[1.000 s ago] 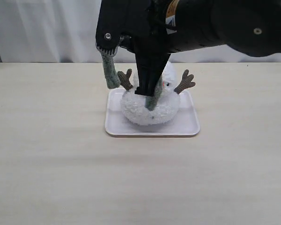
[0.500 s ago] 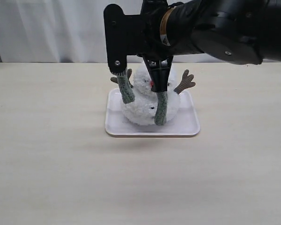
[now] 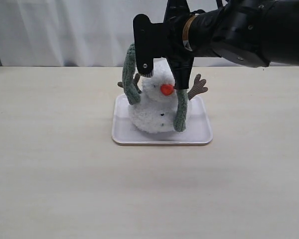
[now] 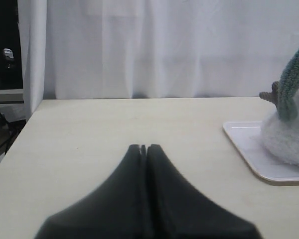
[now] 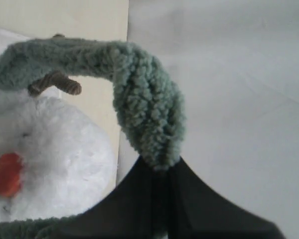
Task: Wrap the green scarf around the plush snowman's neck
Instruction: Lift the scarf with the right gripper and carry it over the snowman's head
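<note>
On the table (image 3: 65,174), a white tray (image 3: 202,135) carries the plush snowman (image 3: 154,118), which stands upright with its orange nose (image 3: 167,89) facing the exterior camera. Above its head, the right tool (image 5: 159,168) is clenched on the green scarf (image 3: 180,112). One strand hangs down the front of the body to the tray. The other arches up and drops beside the head, ending by a brown twig arm (image 3: 136,79). Well apart from the tray, the left tool (image 4: 143,147) is pressed closed on nothing, some way above bare table.
</note>
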Robot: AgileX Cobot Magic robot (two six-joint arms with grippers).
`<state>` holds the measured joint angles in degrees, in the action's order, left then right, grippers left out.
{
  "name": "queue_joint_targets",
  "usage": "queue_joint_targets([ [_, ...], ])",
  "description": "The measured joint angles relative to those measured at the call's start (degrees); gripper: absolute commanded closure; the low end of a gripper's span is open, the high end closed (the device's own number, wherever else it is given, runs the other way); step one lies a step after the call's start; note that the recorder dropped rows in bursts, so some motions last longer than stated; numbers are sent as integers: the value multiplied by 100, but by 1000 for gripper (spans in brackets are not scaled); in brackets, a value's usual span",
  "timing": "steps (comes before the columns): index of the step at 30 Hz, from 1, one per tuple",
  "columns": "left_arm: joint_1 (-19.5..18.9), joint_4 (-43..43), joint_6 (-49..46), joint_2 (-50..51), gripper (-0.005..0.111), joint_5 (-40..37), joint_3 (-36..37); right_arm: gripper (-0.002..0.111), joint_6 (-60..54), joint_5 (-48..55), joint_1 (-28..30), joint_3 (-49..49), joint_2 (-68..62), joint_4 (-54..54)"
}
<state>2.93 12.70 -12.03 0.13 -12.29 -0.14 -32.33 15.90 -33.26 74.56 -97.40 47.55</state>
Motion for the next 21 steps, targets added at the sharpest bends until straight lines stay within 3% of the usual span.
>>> queue_joint_targets([
  [7,0,0,0,0,107,0,0,104,172,-110,78,0,-36,217],
  [16,0,0,0,0,107,0,0,104,616,-229,-478,0,531,220],
  [21,0,0,0,0,107,0,0,104,662,58,-483,0,972,-702],
])
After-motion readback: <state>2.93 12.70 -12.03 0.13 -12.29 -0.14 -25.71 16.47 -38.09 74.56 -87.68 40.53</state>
